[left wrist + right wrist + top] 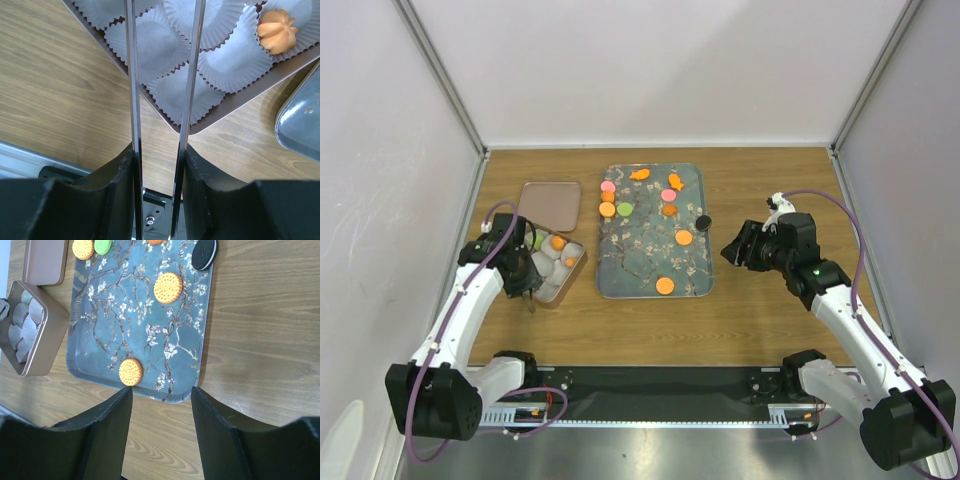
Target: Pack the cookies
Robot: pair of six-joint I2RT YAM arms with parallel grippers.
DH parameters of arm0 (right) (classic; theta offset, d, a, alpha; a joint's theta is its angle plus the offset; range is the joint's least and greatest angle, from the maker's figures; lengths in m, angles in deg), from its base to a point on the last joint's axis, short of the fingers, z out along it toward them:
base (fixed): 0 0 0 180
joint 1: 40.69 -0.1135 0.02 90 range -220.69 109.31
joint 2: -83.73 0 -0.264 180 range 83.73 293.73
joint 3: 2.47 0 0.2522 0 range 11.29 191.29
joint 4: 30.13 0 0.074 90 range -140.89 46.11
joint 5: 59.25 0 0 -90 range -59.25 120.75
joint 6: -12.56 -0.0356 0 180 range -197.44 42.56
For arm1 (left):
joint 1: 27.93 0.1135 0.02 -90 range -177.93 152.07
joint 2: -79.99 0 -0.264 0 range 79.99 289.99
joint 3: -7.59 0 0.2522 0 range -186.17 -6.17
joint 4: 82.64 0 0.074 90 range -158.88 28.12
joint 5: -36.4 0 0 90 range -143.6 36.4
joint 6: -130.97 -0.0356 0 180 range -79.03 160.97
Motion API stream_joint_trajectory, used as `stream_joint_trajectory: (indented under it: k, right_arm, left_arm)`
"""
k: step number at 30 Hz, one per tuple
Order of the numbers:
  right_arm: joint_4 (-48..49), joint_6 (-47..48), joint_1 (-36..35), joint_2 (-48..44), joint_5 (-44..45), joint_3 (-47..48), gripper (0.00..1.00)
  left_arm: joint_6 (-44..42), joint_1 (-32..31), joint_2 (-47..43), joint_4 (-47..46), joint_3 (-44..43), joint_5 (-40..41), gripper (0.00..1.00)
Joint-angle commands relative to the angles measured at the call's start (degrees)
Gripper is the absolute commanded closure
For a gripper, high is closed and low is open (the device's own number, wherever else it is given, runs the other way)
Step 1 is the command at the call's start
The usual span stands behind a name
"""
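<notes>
Several cookies lie on the blue-grey floral tray [655, 262]: pink [608, 186], green [625, 208], black [702, 221] at the right rim, orange discs [665, 285] and orange fish shapes [639, 174]. The open tin [556, 291] holds white paper cups and an orange cookie [558, 241]; the left wrist view shows an orange star cookie [277, 35] in a cup. My left gripper [527, 272] hovers over the tin's near corner, holding a pair of thin metal tongs. My right gripper [733, 250] is open and empty beside the tray's right edge, above its near corner [161, 392].
The tin's brownish-pink lid [550, 205] lies flat behind the tin. White walls enclose the wooden table on three sides. In the right wrist view an orange disc [130, 371] sits near the tray's near rim and the black cookie [205, 253] by its right rim.
</notes>
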Motion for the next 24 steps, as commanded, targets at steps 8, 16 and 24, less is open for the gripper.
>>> stream_joint_trajectory:
  k: [8,16,24]
  right_arm:
    - [1.6,-0.1,-0.4,-1.0,0.3,0.1,0.43]
    - [1.5,-0.1,-0.3,-1.1,0.3,0.0,0.44]
    - [1.4,-0.1,-0.4,-1.2,0.4,0.0,0.44]
  left_arm:
    - [1.4,0.6,-2.3,-0.3,0.2,-2.3,0.61]
    - [2.1,0.6,-2.7,0.0,0.2,-1.3,0.59]
    - [2.2,0.6,-1.1,-0.7,-0.6,-1.1,0.58]
